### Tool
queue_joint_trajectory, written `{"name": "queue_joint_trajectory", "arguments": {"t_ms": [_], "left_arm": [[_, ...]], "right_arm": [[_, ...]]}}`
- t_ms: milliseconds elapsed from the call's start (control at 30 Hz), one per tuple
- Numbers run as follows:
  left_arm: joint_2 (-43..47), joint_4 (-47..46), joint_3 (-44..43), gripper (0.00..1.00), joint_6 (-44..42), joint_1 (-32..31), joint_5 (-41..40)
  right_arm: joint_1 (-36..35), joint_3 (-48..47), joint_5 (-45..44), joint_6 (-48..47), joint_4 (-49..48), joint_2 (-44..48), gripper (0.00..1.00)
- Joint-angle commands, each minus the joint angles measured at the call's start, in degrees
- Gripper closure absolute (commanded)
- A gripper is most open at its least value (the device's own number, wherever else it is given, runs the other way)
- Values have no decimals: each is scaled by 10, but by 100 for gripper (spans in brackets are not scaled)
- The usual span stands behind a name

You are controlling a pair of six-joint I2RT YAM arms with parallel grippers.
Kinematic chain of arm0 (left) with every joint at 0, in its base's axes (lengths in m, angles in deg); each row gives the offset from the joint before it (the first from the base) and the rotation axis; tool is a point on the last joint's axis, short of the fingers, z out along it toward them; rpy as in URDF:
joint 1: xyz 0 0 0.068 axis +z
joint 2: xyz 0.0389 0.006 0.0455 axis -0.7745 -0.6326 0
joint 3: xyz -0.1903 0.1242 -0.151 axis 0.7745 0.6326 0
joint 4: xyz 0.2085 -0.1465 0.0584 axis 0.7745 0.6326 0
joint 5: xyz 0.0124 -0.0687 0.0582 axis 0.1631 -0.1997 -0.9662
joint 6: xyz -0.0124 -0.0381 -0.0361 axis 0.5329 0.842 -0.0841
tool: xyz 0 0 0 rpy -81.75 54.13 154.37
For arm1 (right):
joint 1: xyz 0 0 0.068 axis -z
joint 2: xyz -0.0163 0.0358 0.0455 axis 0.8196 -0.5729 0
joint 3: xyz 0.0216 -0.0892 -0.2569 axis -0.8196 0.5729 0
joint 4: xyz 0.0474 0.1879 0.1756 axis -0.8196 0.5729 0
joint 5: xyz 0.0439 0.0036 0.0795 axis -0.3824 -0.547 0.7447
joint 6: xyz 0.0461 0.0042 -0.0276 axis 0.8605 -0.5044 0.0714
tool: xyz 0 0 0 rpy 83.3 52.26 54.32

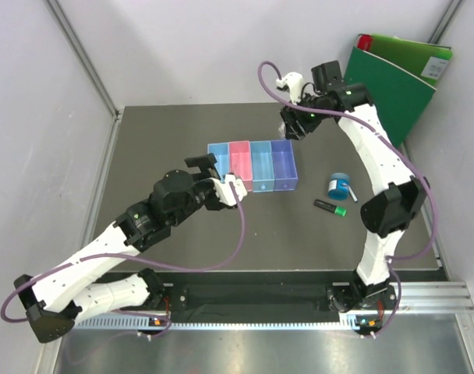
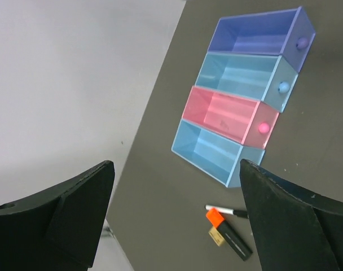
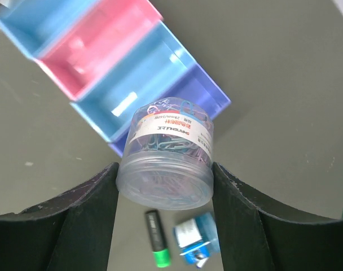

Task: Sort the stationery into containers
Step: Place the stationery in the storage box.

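Observation:
The joined bins (image 1: 252,165), light blue, pink, light blue and purple, stand mid-table and look empty in the left wrist view (image 2: 245,107). My right gripper (image 1: 293,125) is high behind the purple bin, shut on a clear tub of paper clips (image 3: 166,158). Below it lie a green-capped marker (image 3: 158,240) and a blue jar, right of the bins in the top view (image 1: 330,207). My left gripper (image 2: 174,166) is open and empty above an orange-capped marker (image 2: 228,231), a thin white pen (image 2: 228,211) and a small tan piece (image 2: 216,237).
A big green binder (image 1: 397,74) leans on the back right wall. White walls close in the dark table (image 1: 159,148) on the left, back and right. My left arm hides the orange marker and white pen in the top view.

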Motion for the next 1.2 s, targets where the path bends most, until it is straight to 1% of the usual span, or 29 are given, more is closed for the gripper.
{"name": "queue_joint_trajectory", "arguments": {"t_ms": [0, 67, 167, 200, 300, 667, 1033, 1067, 1167], "left_arm": [[-3, 16, -15, 3, 68, 39, -15], [-7, 22, -24, 3, 89, 53, -8], [-25, 33, -44, 3, 125, 92, 16], [-29, 37, -50, 3, 135, 117, 21], [-44, 46, -64, 3, 164, 157, 49], [-49, 47, -60, 3, 214, 222, 92], [-44, 31, -51, 3, 219, 267, 118], [-44, 29, -50, 3, 220, 271, 137], [-45, 25, -46, 3, 224, 284, 149]], "right_arm": [[3, -43, -36, -60, 24, -49, 48], [4, -46, -36, -70, 20, -63, 49], [1, -56, -34, -74, 15, -86, 52], [1, -60, -34, -74, 14, -99, 53], [-1, -74, -35, -79, 12, -120, 53], [-14, -67, -52, -97, 6, -166, 53], [-24, -73, -72, -103, -5, -211, 52], [-24, -73, -73, -103, -5, -214, 52], [-29, -73, -78, -103, -7, -222, 50]]}}
